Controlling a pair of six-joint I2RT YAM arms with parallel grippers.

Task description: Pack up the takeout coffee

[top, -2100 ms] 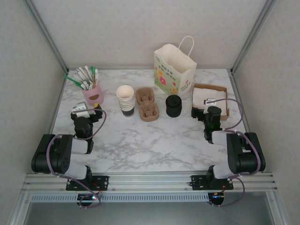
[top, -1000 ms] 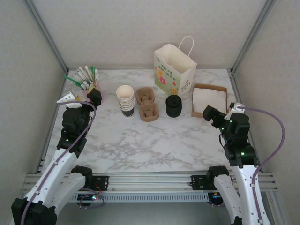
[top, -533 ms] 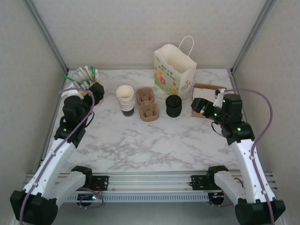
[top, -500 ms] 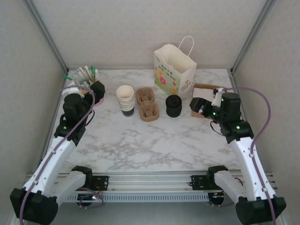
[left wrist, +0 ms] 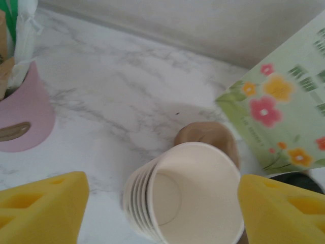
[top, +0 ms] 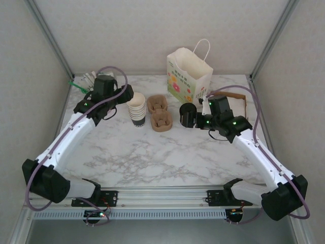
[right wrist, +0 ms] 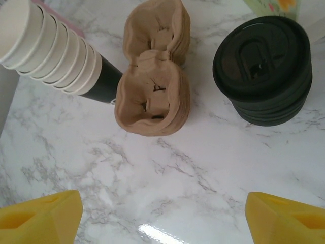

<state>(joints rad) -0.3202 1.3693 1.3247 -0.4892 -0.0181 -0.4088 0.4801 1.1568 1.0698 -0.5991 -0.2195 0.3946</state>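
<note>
The things for the takeout coffee are in view. A lidless stack of cream paper cups (top: 136, 108) stands left of centre, and a black stack of lids (top: 187, 114) stands to its right. My left gripper (top: 124, 94) hovers at the top of the cup stack (left wrist: 193, 198). It is open, with one yellow fingertip (left wrist: 40, 208) well clear on the left and the other close to the rim on the right. My right gripper (top: 197, 118) is beside the lids (right wrist: 261, 66). It stands open (right wrist: 162, 223) over bare marble with nothing between its fingers.
Two brown pulp cup carriers (top: 161, 122) (right wrist: 152, 91) lie between cups and lids. A flowered paper bag (top: 189, 76) stands open at the back. A pink holder (left wrist: 25, 117) with sachets is far left, and a cardboard tray (top: 238, 97) is far right.
Both arms have swung in from the table's sides towards the middle. The left gripper has come to the cup stack, the right one to the lid stack.
</note>
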